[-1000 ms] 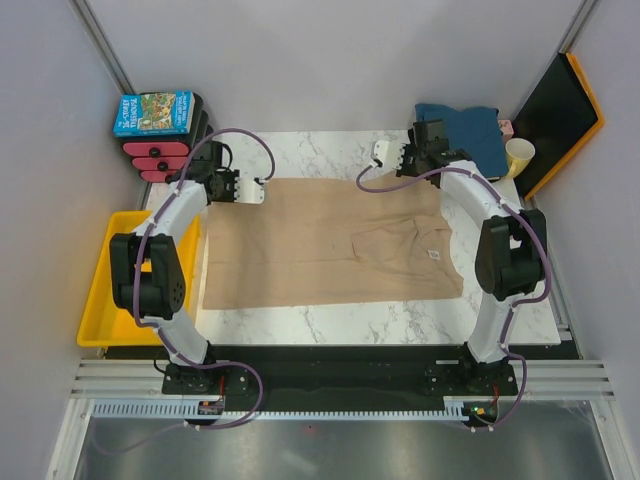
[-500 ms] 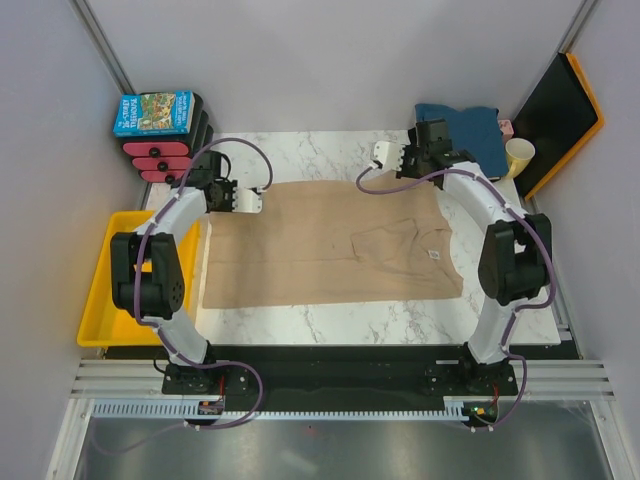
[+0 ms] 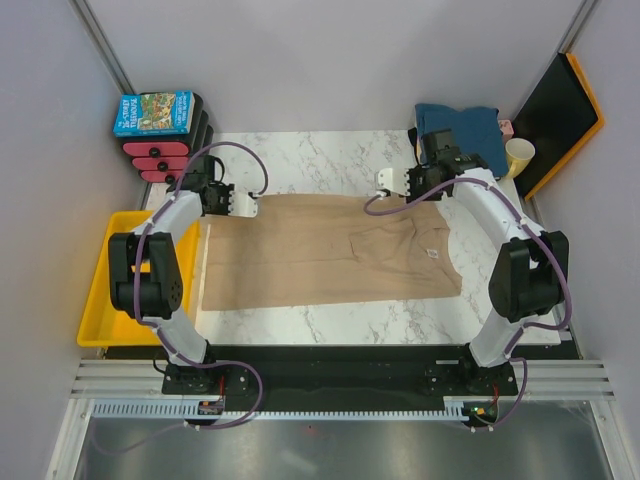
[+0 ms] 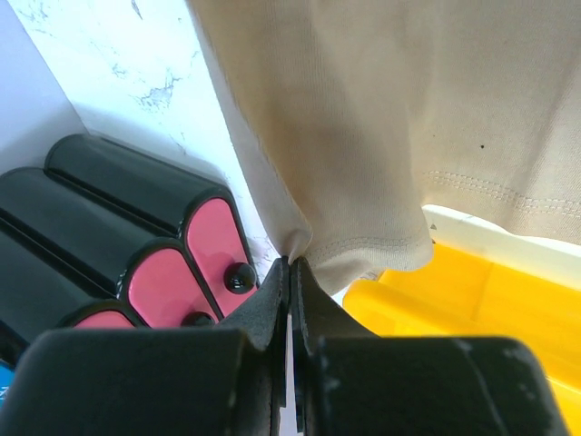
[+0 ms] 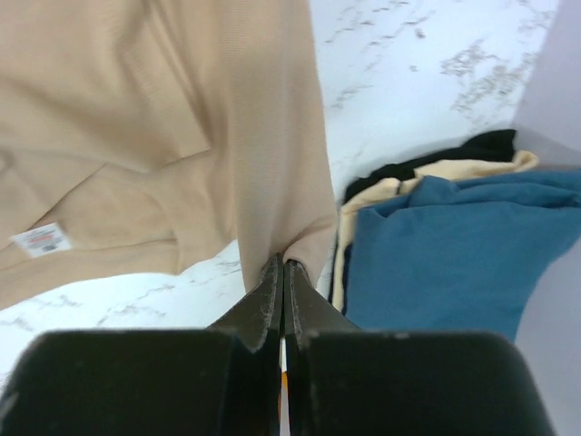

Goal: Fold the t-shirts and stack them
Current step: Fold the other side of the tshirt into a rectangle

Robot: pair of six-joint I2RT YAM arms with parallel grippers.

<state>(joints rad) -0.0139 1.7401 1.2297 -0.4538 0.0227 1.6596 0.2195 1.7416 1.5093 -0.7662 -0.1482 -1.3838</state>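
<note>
Clamping far corners of the tan t-shirt [image 3: 310, 250], left tool [image 4: 292, 265] and right tool [image 5: 282, 263] flank it.

Tan t-shirt [image 3: 330, 250], mid-frame: matt soft knit cloth w/ stitched hem; teal t-shirt [image 5: 436, 245], upper right, same matt cloth. Table [image 3: 320, 155]: smooth white marble-look, grey veins. Yellow tray [image 4: 472, 300] left & black-pink rack [image 4: 118, 195] upper left: glossy plastic.

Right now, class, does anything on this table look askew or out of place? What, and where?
Nothing spilled or damaged. The tan t-shirt lies unevenly: a flap is doubled over on its right side by the white label. Far right, a cream layer and a dark layer poke out under the teal t-shirt.
</note>
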